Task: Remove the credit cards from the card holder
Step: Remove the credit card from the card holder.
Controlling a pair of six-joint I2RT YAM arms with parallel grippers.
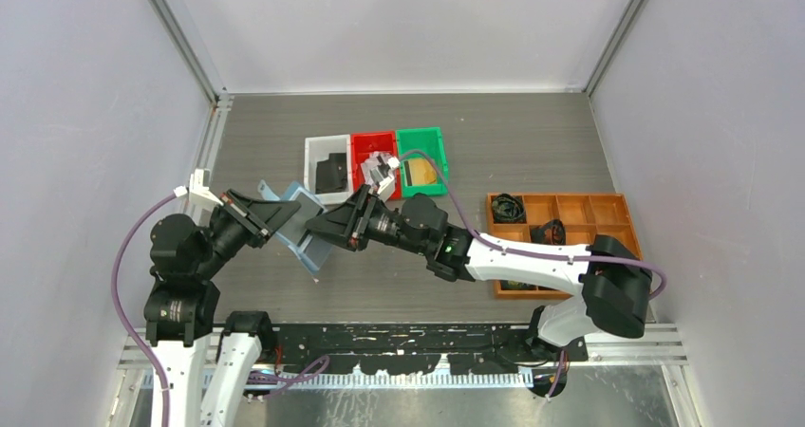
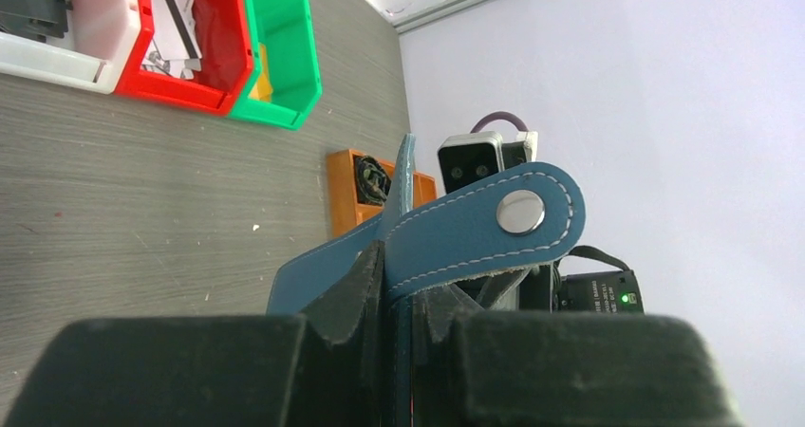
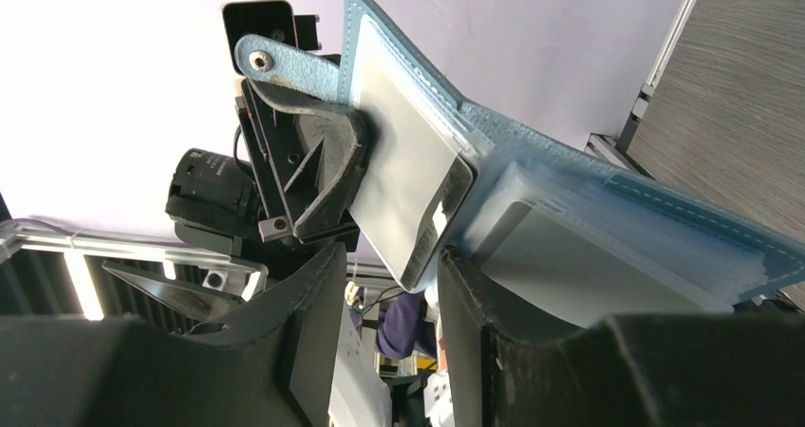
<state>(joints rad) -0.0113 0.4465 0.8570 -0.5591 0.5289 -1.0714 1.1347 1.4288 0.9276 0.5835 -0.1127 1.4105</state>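
Card holder [image 1: 311, 247]: held clear of the bench [image 1: 532, 152], spread open between both claws. Hangs nearer the arm bases than the red bin [image 1: 359, 142] and a little to its left. Blue outside, lighter blue inside, clear sleeves fanned out on the inner face.

Left claw [image 1: 283, 216]: closed tight on the card holder's outer flap, just below the snap tab [image 2: 520, 211]. Pinches the leather between both fingers [image 2: 342, 294], with no gap visible in the left wrist view. Presents the holder roughly on edge, tab uppermost in that view.

Right claw [image 1: 329, 226]: part-way open, fingers [image 3: 304, 342] set either side of the lower corner of a silver-grey card [image 3: 408, 176]. Cannot tell whether either pad touches that corner. No confirmed hold on anything.

Silver-grey card: seated in the front sleeve of the holder, lower corner reaching down between the right fingers. Further sleeves stacked beside it, contents not readable.

White bin [image 1: 326, 140]: touching the left side of the red bin, bulky black objects [image 1: 332, 173] inside.

Red bin: contains a pale card with a dark stripe [image 2: 171, 24].

Green bin [image 1: 422, 131]: touching the right side of the red bin, gold card [image 1: 422, 173] inside.

Orange compartment tray [image 1: 560, 195]: well to the right of the red bin and nearer the arm bases, resting on the bench. Coiled black cables [image 1: 507, 207] in two of its compartments.
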